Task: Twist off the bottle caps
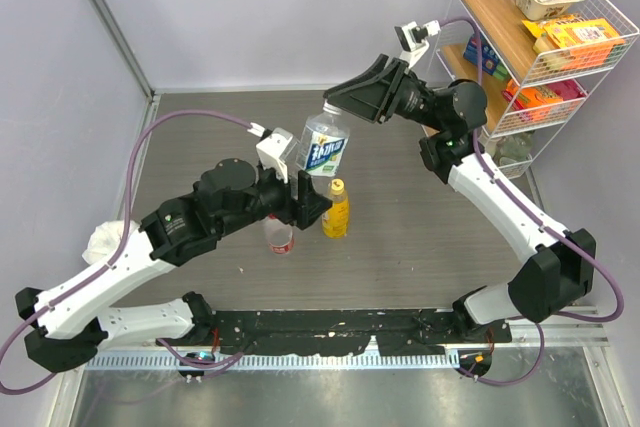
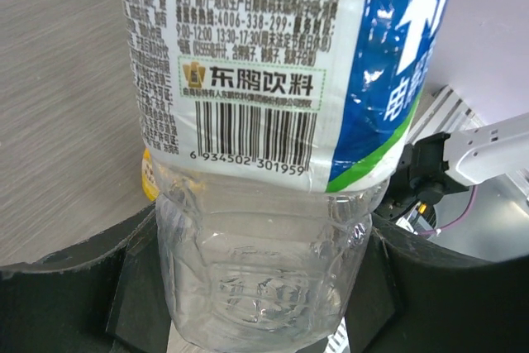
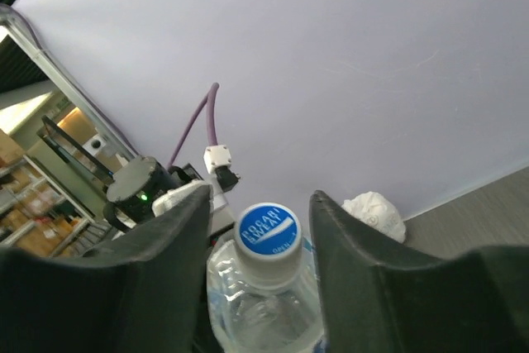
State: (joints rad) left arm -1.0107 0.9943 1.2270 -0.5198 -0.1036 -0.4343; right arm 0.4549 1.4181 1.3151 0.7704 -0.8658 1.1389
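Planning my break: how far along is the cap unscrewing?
Done: nothing visibly; no loose cap in sight. In hand: the left gripper holds the blue-label bottle raised; the right gripper straddles its white-blue cap, still seated, jaws not touching. Left: that cap, the capped yellow bottle and the red-label bottle on the table.

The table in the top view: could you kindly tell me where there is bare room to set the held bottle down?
Bare table lies between the yellow bottle and the right arm, and at the far left beside the purple cable. It is crowded at the centre, where the red-label bottle stands close by the left arm.
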